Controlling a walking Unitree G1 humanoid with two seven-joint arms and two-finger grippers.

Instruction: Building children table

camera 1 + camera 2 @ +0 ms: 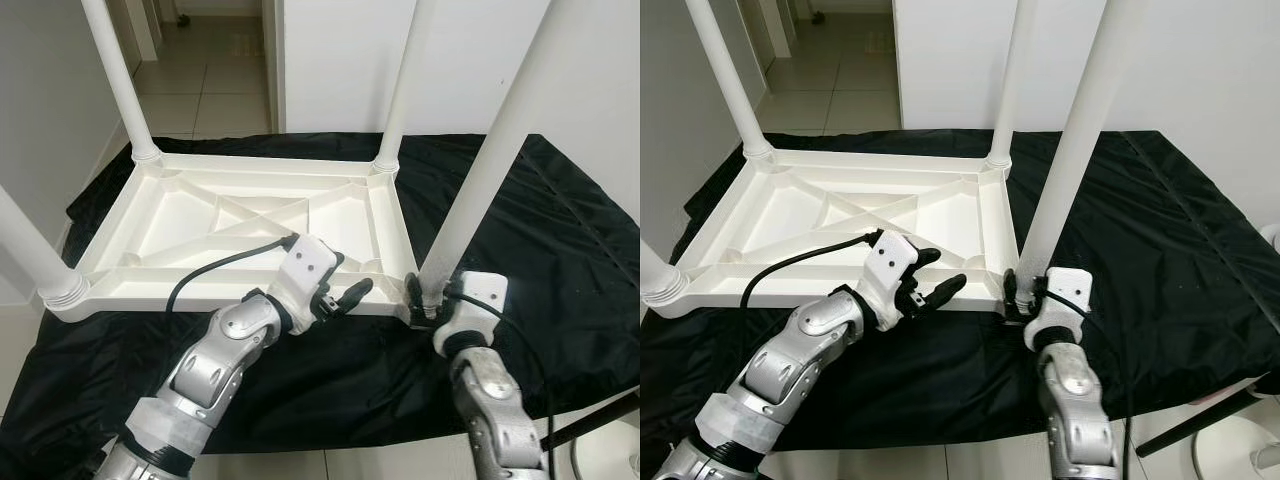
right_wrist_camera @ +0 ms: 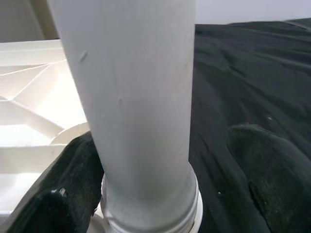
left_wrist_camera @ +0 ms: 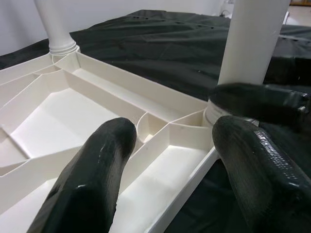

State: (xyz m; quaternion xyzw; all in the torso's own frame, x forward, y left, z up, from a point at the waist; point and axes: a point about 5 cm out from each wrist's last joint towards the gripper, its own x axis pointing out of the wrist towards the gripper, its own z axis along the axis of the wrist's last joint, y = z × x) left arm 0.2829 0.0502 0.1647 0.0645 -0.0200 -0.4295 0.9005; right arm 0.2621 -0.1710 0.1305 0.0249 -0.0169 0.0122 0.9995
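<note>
A black cloth (image 1: 560, 210) covers the work surface, and the white table top (image 1: 250, 225) lies on it upside down, ribbed underside facing up, its long axis running across the robot's front. Four white legs stand upright from its corners: the far left leg (image 1: 118, 75), the far right leg (image 1: 405, 85), the near left leg (image 1: 35, 255) and the near right leg (image 1: 495, 150), which tilts slightly away from the table top.

The right gripper (image 1: 428, 297) sits at the base of the near right leg, at the table top's near right corner; its black fingers (image 2: 73, 184) straddle the leg's collar, spread a little wider than the leg, one touching it and the other standing apart.

The left gripper (image 1: 345, 292) hovers over the table top's near edge, just beside that same corner, its fingers (image 3: 97, 179) spread wide and holding nothing.
</note>
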